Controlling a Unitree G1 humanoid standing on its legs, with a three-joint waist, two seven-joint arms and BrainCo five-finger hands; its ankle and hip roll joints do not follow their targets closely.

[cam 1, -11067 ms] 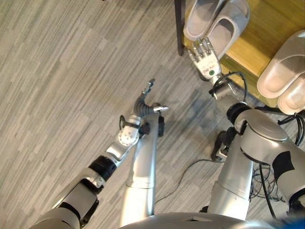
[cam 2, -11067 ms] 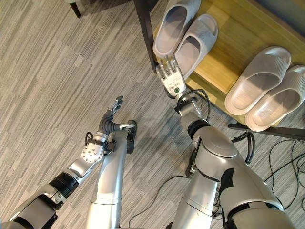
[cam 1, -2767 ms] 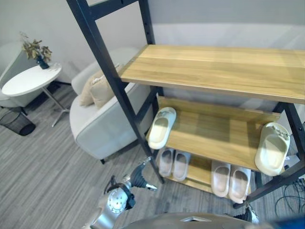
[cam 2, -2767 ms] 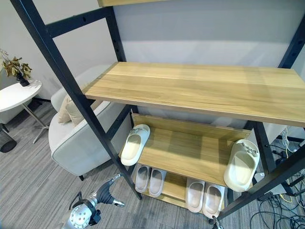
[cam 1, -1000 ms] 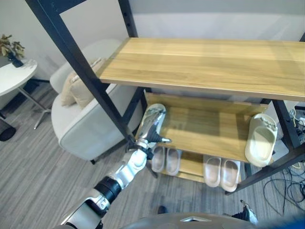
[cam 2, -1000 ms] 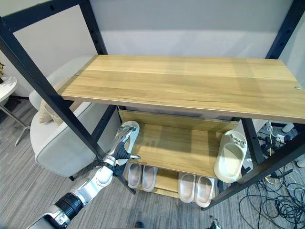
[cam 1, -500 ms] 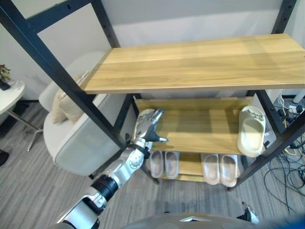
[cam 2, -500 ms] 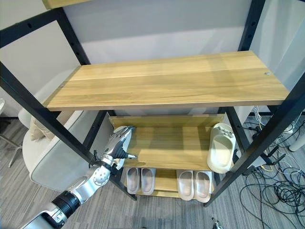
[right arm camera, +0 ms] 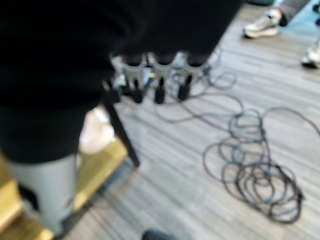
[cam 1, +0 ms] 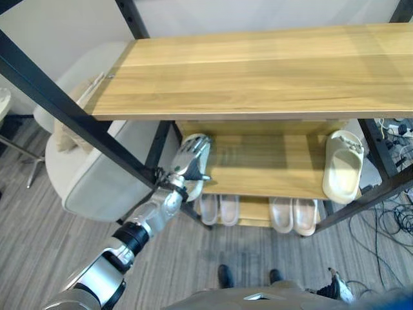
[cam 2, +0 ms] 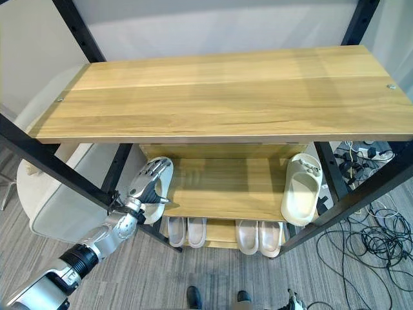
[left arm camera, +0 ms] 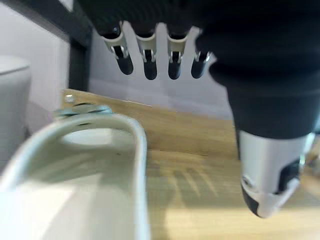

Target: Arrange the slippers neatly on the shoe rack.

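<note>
The shoe rack has wooden shelves in a black frame. A cream slipper lies at the left end of the middle shelf, and a matching one lies at the right end. My left hand hovers right over the left slipper, open, its fingers straight and its thumb out to the side. Two pale pairs stand side by side on the bottom shelf. My right hand hangs low beside the rack over the floor, fingers relaxed.
A black slanted post of the rack crosses just left of my left arm. A light grey armchair stands to the rack's left. Loose cables lie on the floor at the right, and a person's shoes stand beyond them.
The camera has tipped down and shifted. My left hand has come in closer above the left slipper on the middle shelf and now covers most of it.
</note>
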